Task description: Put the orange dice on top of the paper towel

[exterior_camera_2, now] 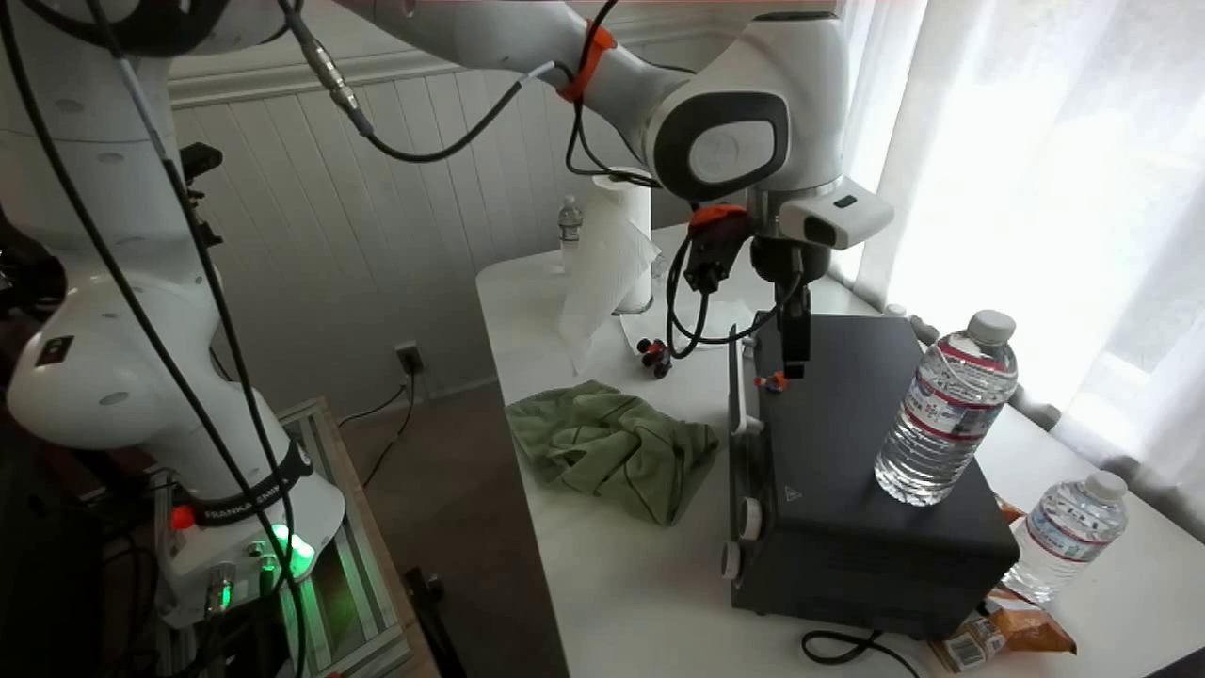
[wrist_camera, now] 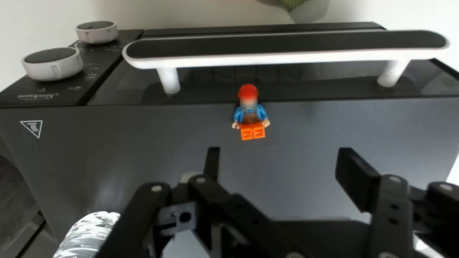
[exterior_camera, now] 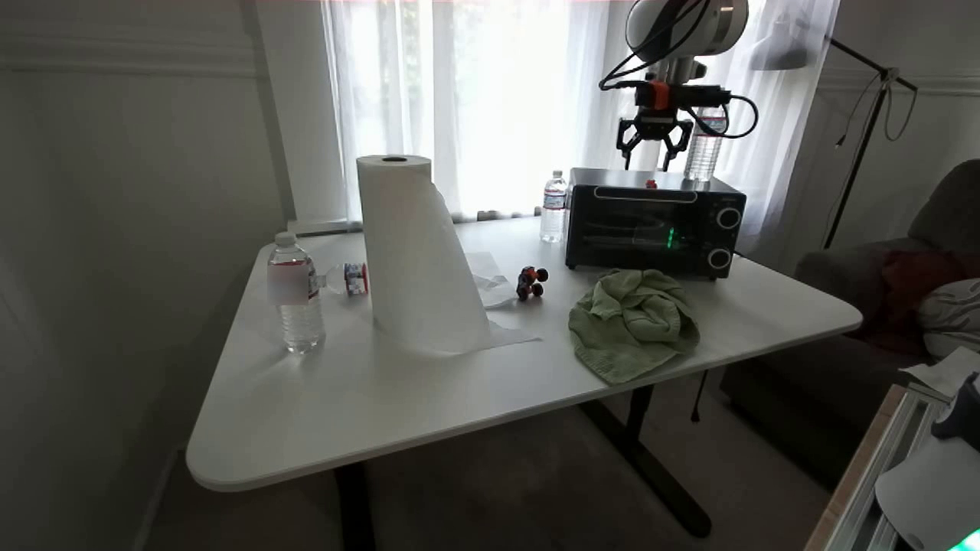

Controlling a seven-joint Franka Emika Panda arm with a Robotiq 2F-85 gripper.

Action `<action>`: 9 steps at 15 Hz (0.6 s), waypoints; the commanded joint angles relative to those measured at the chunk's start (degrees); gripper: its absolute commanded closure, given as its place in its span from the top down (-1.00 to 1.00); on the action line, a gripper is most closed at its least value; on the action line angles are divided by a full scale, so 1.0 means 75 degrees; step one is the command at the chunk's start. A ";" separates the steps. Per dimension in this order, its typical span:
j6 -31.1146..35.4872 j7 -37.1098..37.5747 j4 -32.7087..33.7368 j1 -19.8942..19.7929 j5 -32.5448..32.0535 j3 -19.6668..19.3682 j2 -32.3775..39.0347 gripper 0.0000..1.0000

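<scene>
No orange dice shows in these frames. A small toy figure with a red cap, blue top and orange legs [wrist_camera: 252, 123] lies at the front edge of the black oven's top; it also shows in both exterior views [exterior_camera: 651, 184] [exterior_camera_2: 773, 381]. The white paper towel roll [exterior_camera: 406, 260] stands upright on the table with a sheet hanging loose; it also shows in an exterior view [exterior_camera_2: 607, 254]. My gripper [wrist_camera: 279, 154] is open and empty above the oven, pointing down [exterior_camera: 646, 164] [exterior_camera_2: 795, 367]. In the wrist view the figure lies just beyond the fingertips, nearer the left finger.
The black toaster oven [wrist_camera: 143, 154] has a front handle [wrist_camera: 287, 53]. A water bottle [exterior_camera_2: 949, 410] stands on it; another [exterior_camera_2: 1068, 532] stands behind. A green cloth [exterior_camera: 635, 325], an orange-black toy car [exterior_camera: 528, 283] and more bottles [exterior_camera: 297, 306] are on the white table [exterior_camera: 344, 413].
</scene>
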 commanded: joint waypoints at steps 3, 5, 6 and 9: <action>-0.0082 0.0083 0.0417 0.0122 0.0091 -0.0174 0.0403 0.25; -0.0175 0.0128 0.0469 0.0144 0.0042 -0.0211 0.0457 0.10; -0.0229 0.0143 0.0488 0.0157 0.0013 -0.0233 0.0468 0.09; -0.0411 0.0154 0.0520 0.0185 -0.0018 -0.0279 0.0468 0.05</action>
